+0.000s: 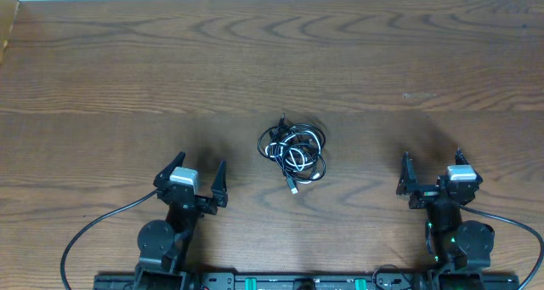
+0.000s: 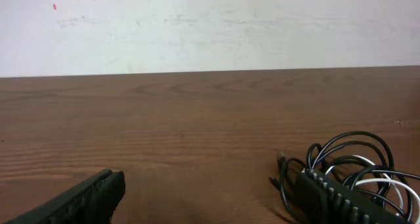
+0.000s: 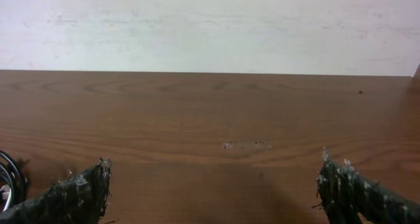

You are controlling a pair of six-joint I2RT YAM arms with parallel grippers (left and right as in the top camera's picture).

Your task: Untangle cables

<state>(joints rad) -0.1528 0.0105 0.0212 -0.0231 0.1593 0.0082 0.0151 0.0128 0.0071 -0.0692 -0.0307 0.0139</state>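
The cables (image 1: 293, 150) lie in one tangled bundle on the wooden table, near the middle: thin black cords looped together with one white cord, and a small plug end sticking out toward the front. My left gripper (image 1: 199, 178) is open and empty, to the front left of the bundle. My right gripper (image 1: 432, 173) is open and empty, to the front right, well apart from it. The left wrist view shows the bundle (image 2: 357, 168) behind its right finger. The right wrist view catches only a sliver of the cables (image 3: 8, 178) at the far left edge.
The wooden table (image 1: 272, 60) stretches wide behind the bundle, ending at a pale wall. Thin black wires (image 1: 93, 230) curve outward from the grippers toward the front corners. A small pale scuff (image 3: 246, 145) marks the wood ahead of the right gripper.
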